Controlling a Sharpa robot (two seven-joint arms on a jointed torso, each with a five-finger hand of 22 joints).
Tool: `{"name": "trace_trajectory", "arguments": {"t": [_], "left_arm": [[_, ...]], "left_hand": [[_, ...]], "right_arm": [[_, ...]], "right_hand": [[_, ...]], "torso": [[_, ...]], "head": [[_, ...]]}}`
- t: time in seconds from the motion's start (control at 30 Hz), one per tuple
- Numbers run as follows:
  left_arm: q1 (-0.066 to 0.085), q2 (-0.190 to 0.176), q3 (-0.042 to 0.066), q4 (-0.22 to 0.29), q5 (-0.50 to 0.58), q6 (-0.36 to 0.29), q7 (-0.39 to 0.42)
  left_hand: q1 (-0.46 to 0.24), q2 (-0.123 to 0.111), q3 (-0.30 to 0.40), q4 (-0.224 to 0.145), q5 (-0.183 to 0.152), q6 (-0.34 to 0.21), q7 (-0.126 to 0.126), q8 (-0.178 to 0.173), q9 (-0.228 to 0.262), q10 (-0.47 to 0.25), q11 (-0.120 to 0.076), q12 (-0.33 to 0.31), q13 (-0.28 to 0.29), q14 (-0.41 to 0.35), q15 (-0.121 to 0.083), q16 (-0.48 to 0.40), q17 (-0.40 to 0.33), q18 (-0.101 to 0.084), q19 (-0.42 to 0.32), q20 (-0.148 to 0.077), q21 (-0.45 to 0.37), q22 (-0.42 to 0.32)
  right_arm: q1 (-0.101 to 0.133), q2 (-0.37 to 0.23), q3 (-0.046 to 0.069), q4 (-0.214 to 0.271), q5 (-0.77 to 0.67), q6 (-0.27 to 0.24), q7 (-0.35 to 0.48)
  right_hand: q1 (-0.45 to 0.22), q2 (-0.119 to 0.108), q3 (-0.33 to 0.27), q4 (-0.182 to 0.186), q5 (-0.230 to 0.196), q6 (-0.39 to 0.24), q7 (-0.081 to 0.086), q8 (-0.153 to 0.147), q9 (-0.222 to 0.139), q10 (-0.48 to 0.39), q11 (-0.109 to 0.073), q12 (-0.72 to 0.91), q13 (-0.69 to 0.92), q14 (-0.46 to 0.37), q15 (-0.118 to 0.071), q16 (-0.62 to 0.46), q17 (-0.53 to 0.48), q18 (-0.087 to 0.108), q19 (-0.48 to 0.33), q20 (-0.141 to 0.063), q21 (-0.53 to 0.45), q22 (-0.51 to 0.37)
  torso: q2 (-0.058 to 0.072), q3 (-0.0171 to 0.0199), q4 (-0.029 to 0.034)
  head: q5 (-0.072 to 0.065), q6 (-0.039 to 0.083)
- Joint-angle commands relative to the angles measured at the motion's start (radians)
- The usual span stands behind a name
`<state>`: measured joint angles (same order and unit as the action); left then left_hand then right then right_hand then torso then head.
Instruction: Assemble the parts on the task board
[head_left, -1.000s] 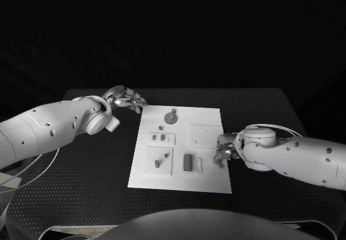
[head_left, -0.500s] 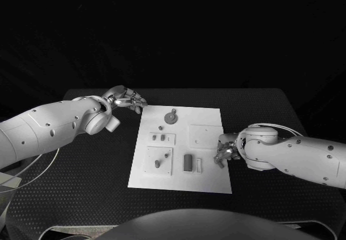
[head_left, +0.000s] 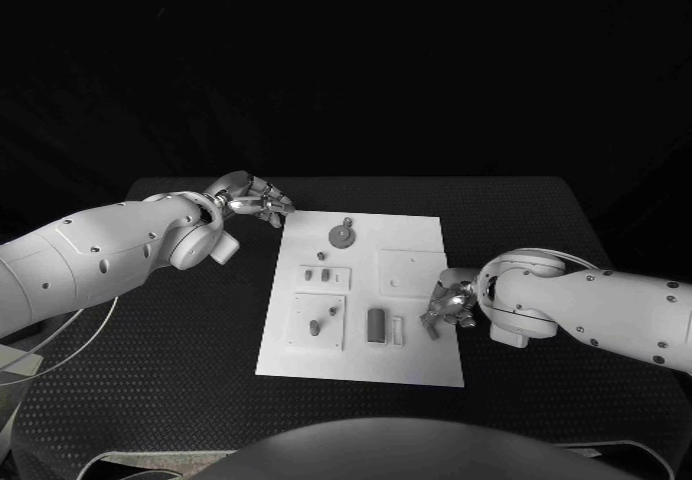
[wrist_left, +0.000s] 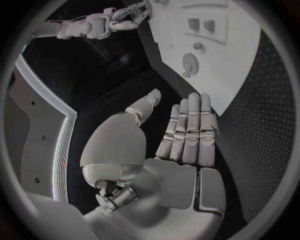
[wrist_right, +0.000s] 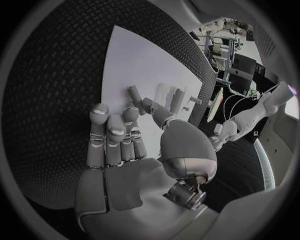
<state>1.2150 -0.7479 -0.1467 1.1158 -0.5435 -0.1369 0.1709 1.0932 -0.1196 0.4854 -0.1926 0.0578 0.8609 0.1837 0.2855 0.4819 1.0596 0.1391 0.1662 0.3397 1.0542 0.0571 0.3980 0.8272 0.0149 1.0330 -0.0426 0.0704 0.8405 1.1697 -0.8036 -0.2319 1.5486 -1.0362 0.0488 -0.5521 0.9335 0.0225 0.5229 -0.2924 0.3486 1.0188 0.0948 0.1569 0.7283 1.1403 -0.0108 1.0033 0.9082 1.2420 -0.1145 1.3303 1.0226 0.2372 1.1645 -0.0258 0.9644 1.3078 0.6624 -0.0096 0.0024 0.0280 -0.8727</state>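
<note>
Two hands at work, one busy. The right hand (head_left: 449, 303) sits low over the near right part of the task board (head_left: 411, 365), fingers curled down beside the upright dark part (head_left: 376, 324) and its pale neighbour (head_left: 398, 330). In the right wrist view a small cylindrical part (wrist_right: 135, 93) is held between thumb and finger, above the board. The left hand (head_left: 251, 198) hangs off the far left corner of the board, fingers straight and side by side, holding nothing. A gear-like part (head_left: 342, 236) rests on the board's far end (untouched). My reading: the carry-and-place stage, with little assembled so far. Next calls for setting that cylinder in its place, then a clean release.
</note>
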Motion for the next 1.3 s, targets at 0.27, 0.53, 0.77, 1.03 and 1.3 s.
{"name": "trace_trajectory", "arguments": {"t": [0.27, 0.53, 0.77, 1.03, 1.3], "left_arm": [[0.001, 0.001, 0.0, 0.002, -0.003, 0.014, 0.003], [0.001, 0.002, 0.001, 0.004, -0.003, 0.012, 0.002], [0.001, 0.001, 0.001, 0.005, -0.003, 0.011, 0.001], [0.001, 0.003, 0.001, 0.004, -0.003, 0.012, 0.001], [0.001, 0.003, 0.001, 0.003, -0.003, 0.013, 0.001]], "left_hand": [[-0.007, 0.003, 0.001, 0.005, 0.006, -0.008, -0.002, 0.007, -0.002, -0.009, 0.001, 0.004, 0.001, 0.007, 0.001, -0.008, 0.003, -0.001, -0.006, 0.002, 0.001, -0.001], [-0.007, 0.002, 0.001, 0.005, 0.006, -0.008, -0.002, 0.007, -0.002, -0.009, 0.001, 0.005, 0.001, 0.007, 0.001, -0.008, 0.003, -0.001, -0.006, 0.002, 0.001, -0.001], [-0.007, 0.002, 0.001, 0.005, 0.006, -0.008, -0.002, 0.007, -0.002, -0.01, 0.001, 0.005, 0.001, 0.008, 0.001, -0.009, 0.004, -0.001, -0.006, 0.002, 0.001, -0.001], [-0.007, 0.002, 0.001, 0.005, 0.006, -0.008, -0.002, 0.007, -0.002, -0.01, 0.001, 0.006, 0.001, 0.008, 0.001, -0.01, 0.005, -0.001, -0.006, 0.002, 0.001, -0.001], [-0.007, 0.002, 0.001, 0.006, 0.006, -0.008, -0.002, 0.007, -0.003, -0.011, 0.001, 0.007, 0.002, 0.008, 0.001, -0.011, 0.006, -0.001, -0.006, 0.002, 0.001, -0.002]], "right_arm": [[0.007, 0.012, 0.0, 0.013, 0.295, -0.058, -0.008], [0.007, 0.023, -0.001, -0.001, 0.358, -0.088, -0.02], [0.005, 0.042, -0.004, -0.009, 0.376, -0.126, -0.014], [0.002, 0.052, -0.008, -0.019, 0.374, -0.117, -0.016], [-0.002, 0.051, -0.014, -0.021, 0.359, -0.086, -0.02]], "right_hand": [[-0.025, -0.008, -0.007, 0.002, 0.005, 0.006, 0.002, 0.007, 0.007, 0.007, -0.004, 0.003, -0.002, 0.01, -0.005, -0.002, 0.001, 0.025, 0.01, -0.003, 0.002, 0.012], [-0.036, -0.016, -0.007, 0.004, 0.005, 0.008, 0.002, 0.008, 0.006, 0.008, -0.005, 0.003, -0.003, 0.011, -0.006, -0.003, 0.001, 0.025, 0.013, -0.004, 0.001, 0.011], [-0.084, -0.047, -0.006, 0.023, 0.006, 0.006, 0.003, 0.007, 0.0, 0.008, -0.004, 0.001, -0.006, 0.011, -0.006, -0.007, 0.0, 0.025, 0.017, -0.005, -0.004, 0.007], [-0.084, -0.047, -0.006, 0.023, 0.006, 0.006, 0.003, 0.007, 0.0, 0.008, -0.004, 0.001, -0.006, 0.011, -0.006, -0.007, 0.0, 0.025, 0.017, -0.005, -0.004, 0.007], [-0.084, -0.047, -0.006, 0.023, 0.006, 0.006, 0.003, 0.007, 0.0, 0.008, -0.004, 0.001, -0.006, 0.011, -0.006, -0.007, 0.0, 0.025, 0.017, -0.005, -0.004, 0.007]], "torso": [[0.0, -0.0005, 0.0003], [0.0, -0.002, -0.001], [0.0, 0.0011, 0.0001], [0.0, 0.0004, -0.0008], [0.0, 0.0002, -0.0006]], "head": [[0.0, 0.0], [-0.004, 0.0], [-0.003, 0.0], [-0.003, 0.0], [-0.005, 0.0]]}}
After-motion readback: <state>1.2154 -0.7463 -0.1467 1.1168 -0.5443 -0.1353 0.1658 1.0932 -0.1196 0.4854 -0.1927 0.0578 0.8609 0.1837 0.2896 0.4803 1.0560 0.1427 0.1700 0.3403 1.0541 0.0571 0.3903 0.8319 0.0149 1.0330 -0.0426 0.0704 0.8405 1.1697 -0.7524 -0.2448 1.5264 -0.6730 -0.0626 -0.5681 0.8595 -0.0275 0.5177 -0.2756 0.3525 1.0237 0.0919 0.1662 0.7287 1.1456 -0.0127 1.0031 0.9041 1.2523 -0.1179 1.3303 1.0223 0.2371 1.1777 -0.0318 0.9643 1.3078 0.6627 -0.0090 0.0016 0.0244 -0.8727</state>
